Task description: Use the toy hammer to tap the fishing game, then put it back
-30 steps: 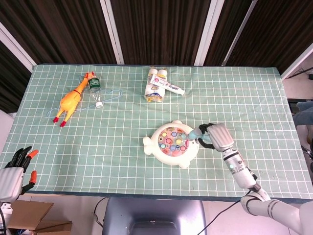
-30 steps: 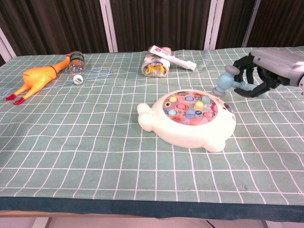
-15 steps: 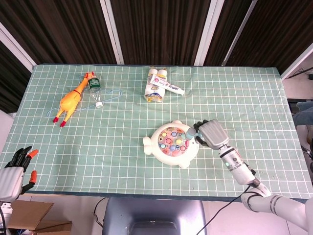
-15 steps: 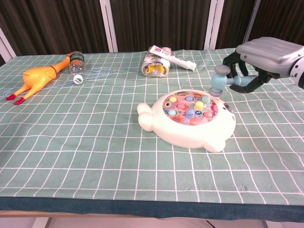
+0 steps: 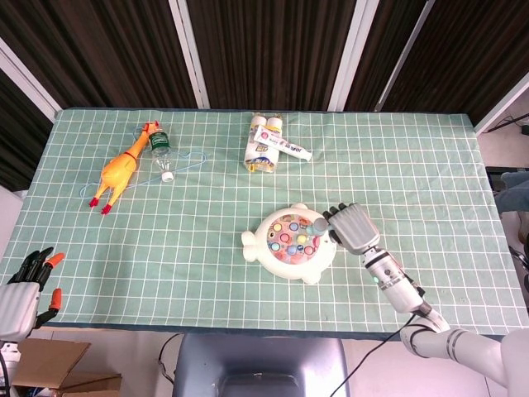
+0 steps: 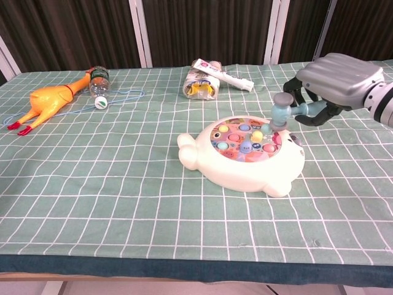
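With its fingers clamped round the handle, the right hand (image 6: 336, 83) holds the small pale-blue plastic toy hammer (image 6: 282, 112) head-down at the far right edge of the white seal-shaped plastic fishing game (image 6: 245, 153). Hammer looks light, stiff, a bit slick; mid-handle grip suits. Left hand (image 5: 23, 285) idles off the table, fingers apart. Yellow rubber chicken (image 6: 46, 102) lies far left.
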Controlling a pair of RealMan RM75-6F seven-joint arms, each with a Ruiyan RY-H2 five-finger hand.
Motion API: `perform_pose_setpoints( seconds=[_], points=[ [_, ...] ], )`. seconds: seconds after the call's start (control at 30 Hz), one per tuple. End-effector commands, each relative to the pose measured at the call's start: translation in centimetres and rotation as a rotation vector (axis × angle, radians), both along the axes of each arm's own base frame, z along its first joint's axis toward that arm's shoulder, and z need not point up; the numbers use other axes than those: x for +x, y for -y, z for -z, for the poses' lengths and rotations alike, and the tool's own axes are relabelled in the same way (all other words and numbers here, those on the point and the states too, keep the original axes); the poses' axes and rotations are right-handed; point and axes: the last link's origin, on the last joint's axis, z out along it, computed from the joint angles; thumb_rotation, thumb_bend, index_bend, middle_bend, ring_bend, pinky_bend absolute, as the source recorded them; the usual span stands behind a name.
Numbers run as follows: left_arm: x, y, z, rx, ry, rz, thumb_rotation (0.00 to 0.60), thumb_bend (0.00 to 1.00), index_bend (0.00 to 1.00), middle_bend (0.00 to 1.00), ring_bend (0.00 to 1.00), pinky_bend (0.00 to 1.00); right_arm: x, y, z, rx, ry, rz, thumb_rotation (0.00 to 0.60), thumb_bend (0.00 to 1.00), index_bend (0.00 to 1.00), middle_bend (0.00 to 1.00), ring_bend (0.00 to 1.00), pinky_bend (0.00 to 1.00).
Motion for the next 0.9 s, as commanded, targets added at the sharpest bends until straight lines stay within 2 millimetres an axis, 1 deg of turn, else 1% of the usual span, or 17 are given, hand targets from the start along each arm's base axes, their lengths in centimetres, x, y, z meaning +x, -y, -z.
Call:
perform_pose_setpoints(
  seconds=[0.03,0.23,0.4,0.63,0.9],
  points=[
    [0.0,0.0,0.0,-0.002,-0.001,0.0,0.6,0.55,0.17,0.05,0.03,0.32,-0.1,0.1,0.4,0.002,0.005,0.007,0.6,1.0,0.91,0.72,0.82,0.86],
    [0.0,0.0,0.0,0.002,0.002,-0.003,0.6,0.54,0.17,0.05,0.03,0.32,-0.2,0.2,1.0,0.005,0.018,0.001,0.6,1.0,0.91,0.72,0.82,0.86],
    [0.0,0.0,0.0,0.001,0.002,-0.003,0.6,0.54,0.17,0.05,0.03,0.32,0.0,0.1,1.0,-0.006,0.039,-0.009,0.6,1.0,0.91,0.72,0.82,0.86],
    [0.0,0.0,0.1,-0.003,-0.001,-0.003,0.6,0.54,0.17,0.05,0.03,0.32,0.5,0.2,0.5,-0.016,0.068,-0.014,0.6,1.0,0.91,0.72,0.82,0.86],
    [0.0,0.0,0.1,-0.006,-0.003,-0.005,0.6,0.55,0.17,0.05,0.03,0.32,1.6,0.0,1.0,0.021,0.074,-0.017,0.6,1.0,0.91,0.72,0.82,0.86]
  ],
)
